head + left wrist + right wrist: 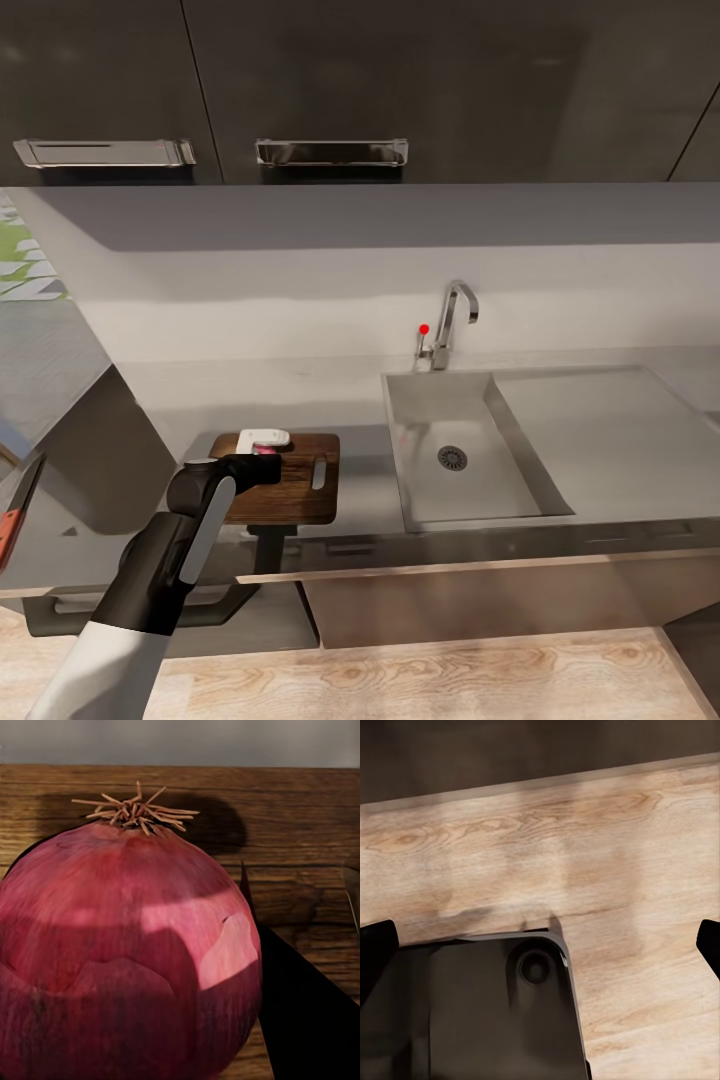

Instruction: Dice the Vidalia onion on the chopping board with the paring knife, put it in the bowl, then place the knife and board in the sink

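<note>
Onion (pixel 127 952) is sitting on the chopping board (pixel 295 485), near the board's back-left corner, and we are seeing its red skin up close in the left wrist view, the dry tuft at its top pointing up and slightly away from the camera. Its long axis is running roughly upright, stem end on top.

Starting from the left: the paring knife (pixel 18 505) is lying near the left end of the desk (pixel 340 400), well apart from the board, its blade pointing toward the back and its long axis running front to back with a slight slant. Next, our left end effector (pixel 262 440) is hovering over the onion; we cannot tell whether its fingers are gripping the onion or have let go. The board is lying with its handle slot toward the sink (pixel 470 450), long axis parallel to the desk's front edge. Further right, the sink basin is standing without the onion.

Our right end effector (pixel 540 945) is hanging wide apart above the wood floor (pixel 607 855), holding nothing.

We judge the main risk to be rolling: the onion is round, so releasing it off balance could send it off the board's edge.
</note>
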{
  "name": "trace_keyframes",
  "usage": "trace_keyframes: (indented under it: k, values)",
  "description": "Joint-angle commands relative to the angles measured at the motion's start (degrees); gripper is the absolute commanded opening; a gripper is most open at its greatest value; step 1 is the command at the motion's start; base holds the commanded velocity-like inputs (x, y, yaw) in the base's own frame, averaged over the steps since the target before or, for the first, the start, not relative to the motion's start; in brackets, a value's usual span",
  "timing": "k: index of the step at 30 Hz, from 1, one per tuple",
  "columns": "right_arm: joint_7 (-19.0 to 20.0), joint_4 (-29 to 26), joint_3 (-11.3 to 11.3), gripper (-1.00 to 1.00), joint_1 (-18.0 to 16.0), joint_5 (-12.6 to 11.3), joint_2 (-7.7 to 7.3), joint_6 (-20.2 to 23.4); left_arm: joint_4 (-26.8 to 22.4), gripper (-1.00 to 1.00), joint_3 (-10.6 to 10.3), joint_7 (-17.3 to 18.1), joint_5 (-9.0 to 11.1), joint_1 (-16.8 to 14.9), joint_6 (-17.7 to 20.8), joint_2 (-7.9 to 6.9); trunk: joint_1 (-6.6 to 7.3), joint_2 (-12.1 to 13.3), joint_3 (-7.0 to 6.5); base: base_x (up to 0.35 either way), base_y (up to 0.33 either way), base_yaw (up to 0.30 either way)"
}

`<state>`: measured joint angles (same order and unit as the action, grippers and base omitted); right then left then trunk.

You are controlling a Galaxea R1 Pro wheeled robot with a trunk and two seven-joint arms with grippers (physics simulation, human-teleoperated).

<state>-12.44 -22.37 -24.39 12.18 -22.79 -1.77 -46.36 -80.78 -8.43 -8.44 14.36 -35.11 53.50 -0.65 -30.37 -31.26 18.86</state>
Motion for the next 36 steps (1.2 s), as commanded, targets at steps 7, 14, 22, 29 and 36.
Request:
trace_keyframes:
  k: [7,14,22,29,36]
  values:
    - [-0.5,-0.1,-0.5,1.00,0.0,-0.2,-0.07,0.0,0.0,-1.00,-0.1,-0.6,0.6,0.0,0.2,-0.05,-0.02,-0.1,0.07,0.000,0.000,0.000]
    - [-0.5,-0.2,-0.5,1.00,0.0,-0.2,-0.07,0.0,0.0,-1.00,-0.1,-0.6,0.5,-0.1,0.2,-0.05,-0.02,-0.1,0.07,0.000,0.000,0.000]
    - [-0.5,-0.2,-0.5,1.00,0.0,-0.2,-0.07,0.0,-0.3,1.00,-0.1,-0.6,0.5,0.0,0.0,-0.20,-0.02,-0.1,0.07,0.000,0.000,0.000]
    - [-0.5,-0.1,-0.5,1.00,0.0,-0.2,-0.07,0.0,-0.2,1.00,-0.1,-0.6,0.5,0.0,0.0,-0.14,-0.02,-0.1,0.07,0.000,0.000,0.000]
    - [-0.5,-0.1,-0.5,1.00,0.0,-0.2,-0.07,0.0,-0.4,1.00,0.0,-0.6,0.5,0.0,0.0,-0.14,-0.02,-0.1,0.07,0.000,0.000,0.000]
